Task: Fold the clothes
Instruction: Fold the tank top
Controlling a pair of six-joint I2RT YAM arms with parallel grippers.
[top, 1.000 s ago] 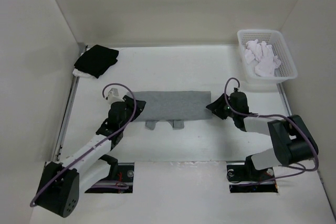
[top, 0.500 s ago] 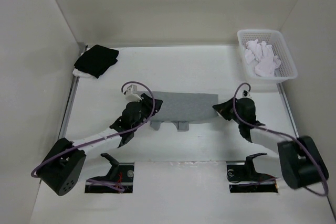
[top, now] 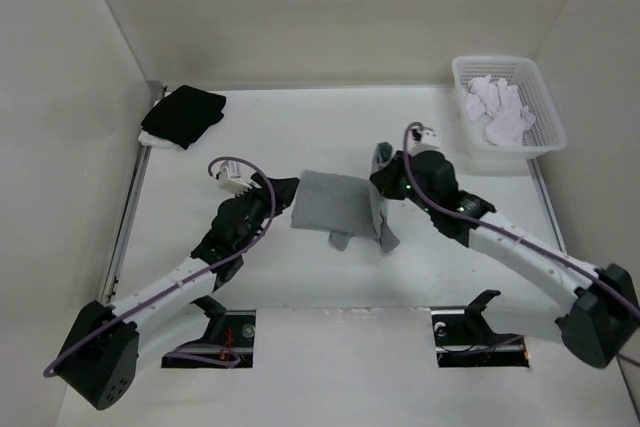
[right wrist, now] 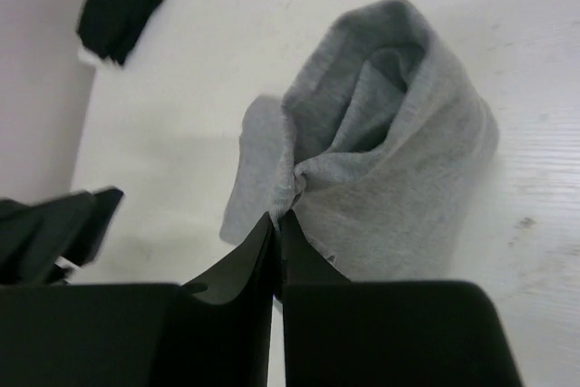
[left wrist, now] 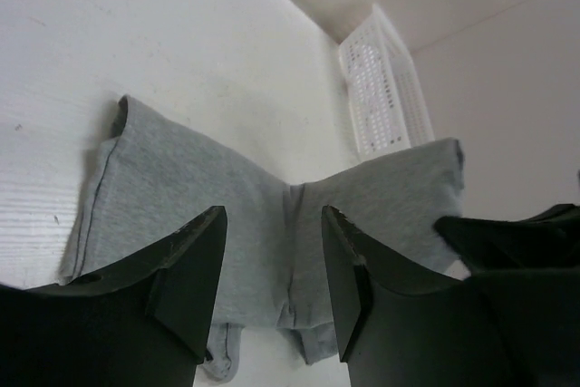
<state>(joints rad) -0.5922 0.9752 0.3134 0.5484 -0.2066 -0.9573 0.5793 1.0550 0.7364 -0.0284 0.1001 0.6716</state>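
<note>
The clothes (top: 335, 203), a light grey tank top, lie in the middle of the table, with the right end lifted and doubled over toward the left. My right gripper (top: 383, 180) is shut on that raised end, and in the right wrist view its tips (right wrist: 283, 220) pinch a gathered fold of the grey knit (right wrist: 399, 151). My left gripper (top: 287, 191) hangs open just off the left edge. In the left wrist view its gap (left wrist: 272, 251) frames the flat fabric (left wrist: 181, 188) below, touching nothing.
A black garment (top: 183, 114) lies folded at the back left corner on a white cloth. A white basket (top: 507, 113) holding white cloth pieces stands at the back right. Walls close in the table on the left, back and right.
The right gripper shut on the tank top's right end, then lifted and carried it leftward over the body. The left gripper opened and now sits off the left edge.
</note>
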